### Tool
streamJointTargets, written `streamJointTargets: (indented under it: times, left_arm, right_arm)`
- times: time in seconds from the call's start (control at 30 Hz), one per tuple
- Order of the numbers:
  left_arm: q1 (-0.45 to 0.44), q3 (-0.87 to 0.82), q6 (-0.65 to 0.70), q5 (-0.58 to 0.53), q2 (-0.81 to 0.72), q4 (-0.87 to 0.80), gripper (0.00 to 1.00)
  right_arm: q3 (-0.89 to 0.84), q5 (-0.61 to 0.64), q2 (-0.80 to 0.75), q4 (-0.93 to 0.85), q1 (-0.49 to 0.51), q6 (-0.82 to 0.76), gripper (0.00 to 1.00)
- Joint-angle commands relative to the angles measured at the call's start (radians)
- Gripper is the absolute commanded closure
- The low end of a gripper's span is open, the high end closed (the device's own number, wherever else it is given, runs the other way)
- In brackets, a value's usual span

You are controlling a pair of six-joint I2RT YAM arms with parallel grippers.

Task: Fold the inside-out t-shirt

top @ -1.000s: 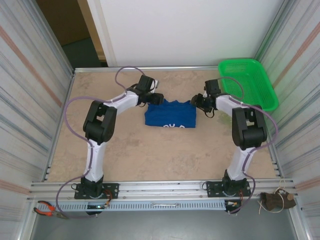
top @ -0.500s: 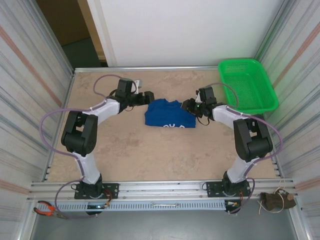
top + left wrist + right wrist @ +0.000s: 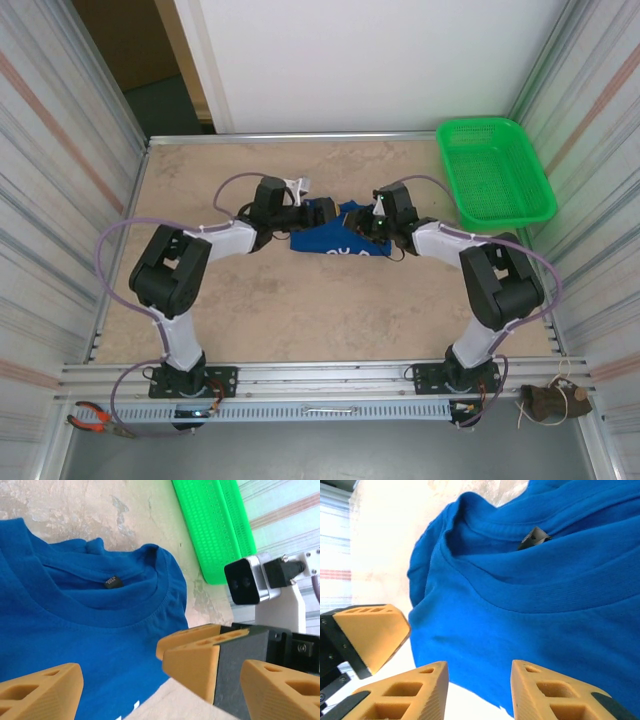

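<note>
The inside-out t-shirt (image 3: 335, 240) lies folded into a small royal-blue rectangle in the middle of the table, with white print along its near edge. My left gripper (image 3: 322, 212) and my right gripper (image 3: 375, 225) hover over the middle of its far edge, tips nearly meeting. In the left wrist view the collar and label of the t-shirt (image 3: 75, 615) lie ahead; my left gripper (image 3: 160, 695) is wide open. The right wrist view has the t-shirt (image 3: 530, 610) close beneath my right gripper (image 3: 480, 690), whose jaws stand apart over the fabric edge.
A green mesh basket (image 3: 495, 170) sits at the back right corner, also seen as the basket (image 3: 215, 525) past the shirt. Striped walls close in both sides. Pliers (image 3: 95, 417) lie on the front rail at left, and a brown object (image 3: 550, 400) at right.
Both arms have swung inward over the shirt's far edge. The left gripper went out to the left, then came back, and opened wider. The right jaws narrowed.
</note>
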Motion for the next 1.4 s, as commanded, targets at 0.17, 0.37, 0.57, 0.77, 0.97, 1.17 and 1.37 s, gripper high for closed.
streamJointTargets:
  times: [0.17, 0.37, 0.57, 0.77, 0.97, 1.17, 1.37]
  left_arm:
    - [0.021, -0.052, -0.045, -0.070, 0.091, 0.097, 0.18]
    - [0.040, -0.032, -0.016, -0.053, 0.023, 0.063, 0.17]
    - [0.117, 0.015, 0.127, -0.091, -0.102, -0.182, 0.11]
    - [0.197, 0.094, 0.268, -0.093, -0.065, -0.424, 0.11]
    - [0.202, 0.184, 0.324, -0.032, 0.041, -0.531, 0.11]
    - [0.171, 0.240, 0.336, 0.002, 0.136, -0.552, 0.10]
    - [0.118, 0.275, 0.318, 0.048, 0.200, -0.523, 0.10]
  right_arm:
    - [-0.058, 0.009, 0.130, 0.100, -0.027, 0.093, 0.67]
    - [-0.025, -0.066, 0.046, 0.059, -0.072, 0.070, 0.68]
    - [0.059, -0.055, -0.040, -0.119, -0.130, -0.062, 0.66]
    - [0.096, -0.060, 0.012, -0.174, -0.175, -0.116, 0.67]
    - [0.099, -0.039, 0.093, -0.173, -0.187, -0.122, 0.69]
    - [0.089, -0.035, 0.153, -0.154, -0.186, -0.096, 0.71]
    - [0.076, -0.016, 0.169, -0.155, -0.187, -0.083, 0.72]
